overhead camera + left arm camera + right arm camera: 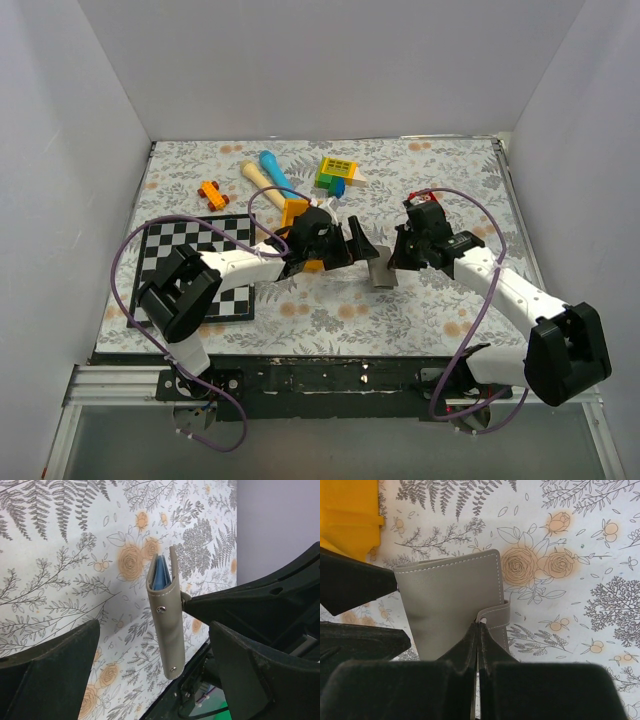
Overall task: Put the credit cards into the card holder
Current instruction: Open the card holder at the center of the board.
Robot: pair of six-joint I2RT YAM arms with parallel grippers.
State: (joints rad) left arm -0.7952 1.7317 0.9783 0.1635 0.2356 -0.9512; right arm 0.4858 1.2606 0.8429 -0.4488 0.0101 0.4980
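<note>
Top external puts both of your grippers just right of centre in the frame, above the floral tabletop (pixel 440 180). Your right gripper (pixel 395 260) pinches the wallet (pixel 383 273), a grey folded piece that sits between the two grippers and a little lower in the frame. Your left gripper (pixel 357 244) faces it from the left, spread wide and holding nothing.

Left wrist view: the two fingers (pixel 55 670) fill the lower corners, far apart. The wallet stands edge-on beyond them near the middle of the frame, apart from both. Its fold is slightly parted at the top, showing pale blue pockets (pixel 160 576), and a stud (pixel 161 609) shows on the facing side. Your right gripper reaches in from the right edge and meets the wallet at mid-height.

Right wrist view: your fingers are pressed together at bottom centre, clamped on the snap tab (pixel 495 616) at the wallet's lower right. The grey cover fills the middle. You cannot tell whether the wallet's lower end touches the tabletop.

Elsewhere in the top view, a checkerboard (pixel 195 262) lies at left under your left arm. An orange toy (pixel 212 191), a cream stick, a blue stick (pixel 262 170), a yellow-green block (pixel 337 174) and an orange piece (pixel 295 211) sit toward the upper middle.
</note>
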